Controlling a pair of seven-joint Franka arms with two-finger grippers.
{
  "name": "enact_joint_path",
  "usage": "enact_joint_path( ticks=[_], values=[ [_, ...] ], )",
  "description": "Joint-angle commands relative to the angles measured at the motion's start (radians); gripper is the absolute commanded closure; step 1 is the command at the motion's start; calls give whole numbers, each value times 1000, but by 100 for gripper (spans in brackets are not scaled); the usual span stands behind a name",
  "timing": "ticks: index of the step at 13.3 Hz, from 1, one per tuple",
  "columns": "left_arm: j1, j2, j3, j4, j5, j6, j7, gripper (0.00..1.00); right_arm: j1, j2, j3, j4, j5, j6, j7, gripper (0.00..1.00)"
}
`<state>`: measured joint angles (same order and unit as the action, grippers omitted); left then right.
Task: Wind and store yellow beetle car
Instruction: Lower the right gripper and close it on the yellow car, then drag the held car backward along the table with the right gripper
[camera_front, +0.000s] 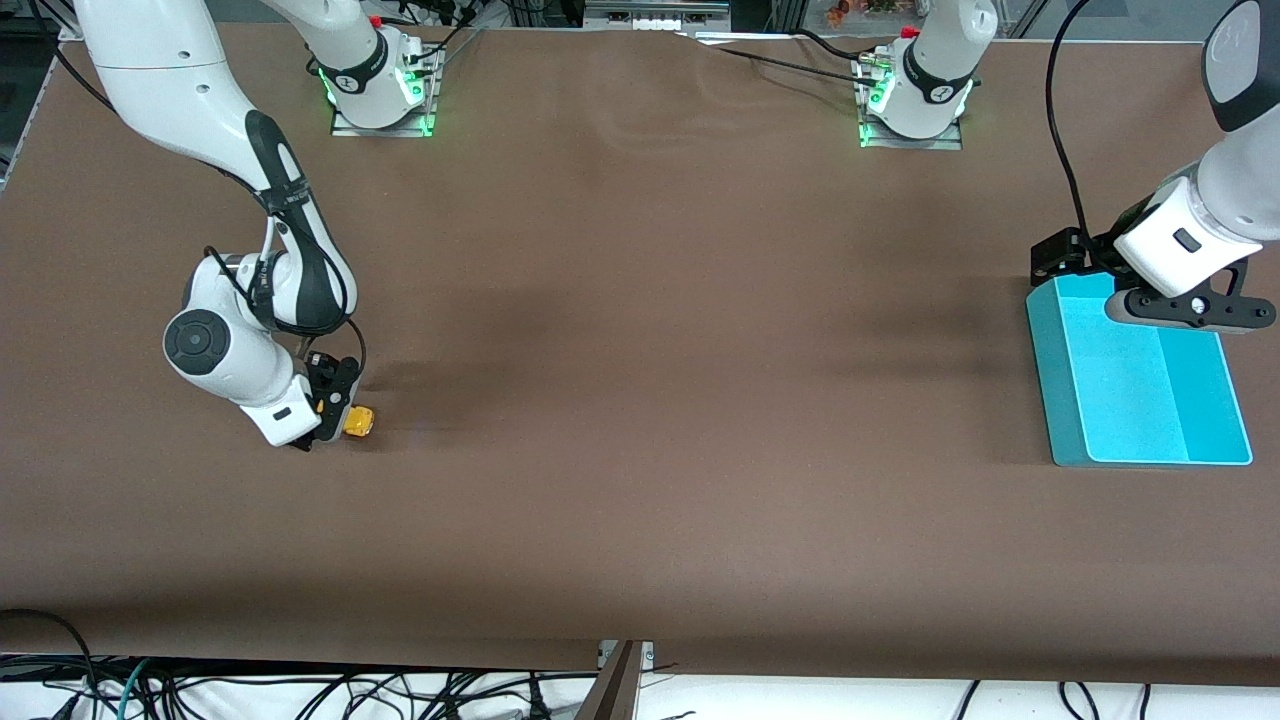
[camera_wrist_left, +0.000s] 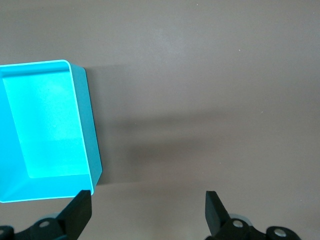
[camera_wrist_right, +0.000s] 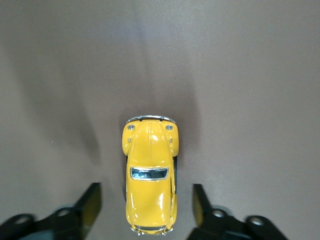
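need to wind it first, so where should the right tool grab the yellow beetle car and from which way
Probably across the yellow beetle car's two long flanks, coming straight down from above. Its body is narrow and rounded, upright on its wheels on the table, and the right tool already straddles its rear half, with a gap on each side.

**Even overhead light, soft shadows**

Bright, diffuse light falls from above on the brown desk (camera_front: 640, 400). Broad, faint shadows of the arms smear across it. The yellow car (camera_wrist_right: 149, 175) shows small glossy highlights. Both wrist views blur slightly at the pincer fingers (camera_wrist_left: 80, 212).
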<state>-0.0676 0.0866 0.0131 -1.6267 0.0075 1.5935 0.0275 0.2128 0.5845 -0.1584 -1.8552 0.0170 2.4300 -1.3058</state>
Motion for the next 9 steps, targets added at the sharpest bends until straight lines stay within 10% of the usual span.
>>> enact_joint_path(
  ticks=[1, 9],
  values=[
    [5, 9, -1, 22, -3, -20, 12, 0, -9, -29, 7, -33, 17, 12, -26, 47],
    [5, 9, -1, 22, -3, -20, 12, 0, -12, -23, 7, -33, 47, 23, -110, 56]
  ],
)
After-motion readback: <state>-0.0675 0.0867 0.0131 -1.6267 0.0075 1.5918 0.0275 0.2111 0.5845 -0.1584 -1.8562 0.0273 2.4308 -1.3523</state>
